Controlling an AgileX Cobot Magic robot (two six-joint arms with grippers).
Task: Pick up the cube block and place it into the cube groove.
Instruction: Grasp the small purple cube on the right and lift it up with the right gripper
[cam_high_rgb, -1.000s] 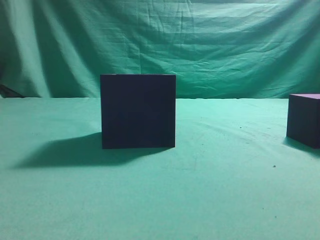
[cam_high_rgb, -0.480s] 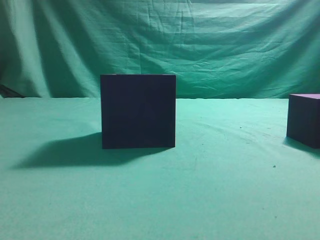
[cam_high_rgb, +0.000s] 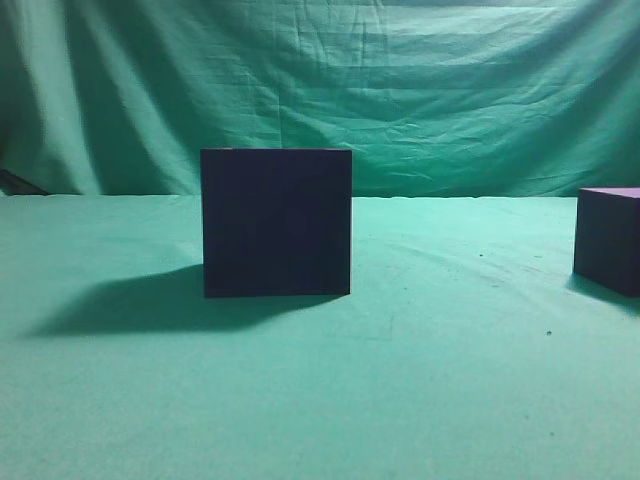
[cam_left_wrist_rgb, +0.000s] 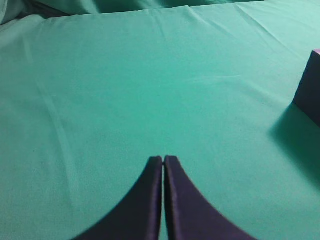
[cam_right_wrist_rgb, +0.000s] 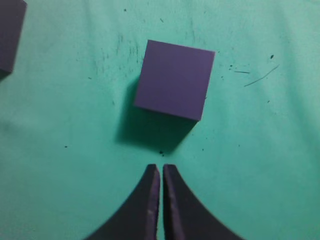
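Cube block (cam_right_wrist_rgb: 174, 80) sits flat on the green tabletop (cam_right_wrist_rgb: 260, 150), purplish top face up, turned slightly askew to the camera; in the exterior view it shows only at the far right edge (cam_high_rgb: 608, 240), well apart from the large dark box (cam_high_rgb: 276, 222) standing near the middle. The cube groove belongs to that box, but no recess shows from any view here. Block looks like a matte, sharp-edged solid, probably foam or light wood: judged light, stiff, not fragile, not slippery. Best hold is across two opposite side faces, pincer squared to the block's slight rotation, pads low enough to avoid tipping it. Right pincer (cam_right_wrist_rgb: 161, 170) hangs above the cloth just short of the block, tips pressed together, holding nothing; it would need to spread wider than the block before descending. Left pincer (cam_left_wrist_rgb: 163, 161) also has its tips together and empty, over bare cloth, with a dark corner of the box (cam_left_wrist_rgb: 309, 95) at the right edge of its view. Task judged at the start: block not yet gripped.
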